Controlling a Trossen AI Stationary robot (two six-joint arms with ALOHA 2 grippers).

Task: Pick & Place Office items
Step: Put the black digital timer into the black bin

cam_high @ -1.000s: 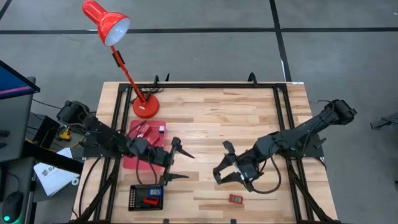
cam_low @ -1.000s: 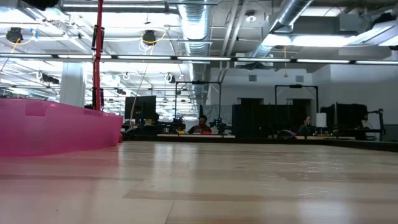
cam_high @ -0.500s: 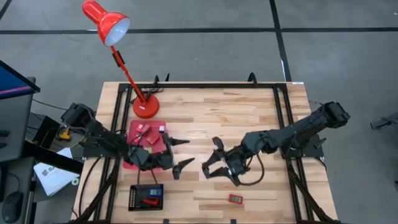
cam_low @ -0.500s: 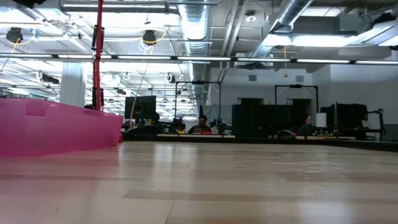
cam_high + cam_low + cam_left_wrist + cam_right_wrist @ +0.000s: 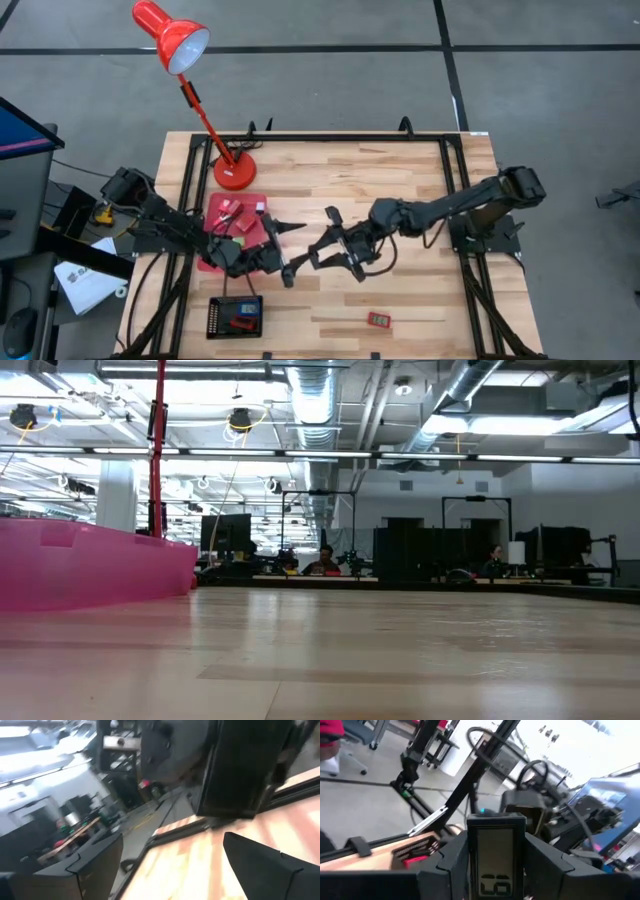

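Wood-plank table, black metal frame. Right gripper mid-table, clamped on a flat black rectangular device with a grey LCD screen; it sits between the two dark fingers in the right wrist view. Left gripper just beside it, fingers spread wide, empty, tips pointing at the right gripper.

Pink plastic tray, translucent, partly under the left arm: a few small red pieces and a pale one at its far end. Black tray at the near edge holds a red block and a blue bit. One small red item lies loose on the wood near the front edge. Glossy red lamp, round base by the pink tray.
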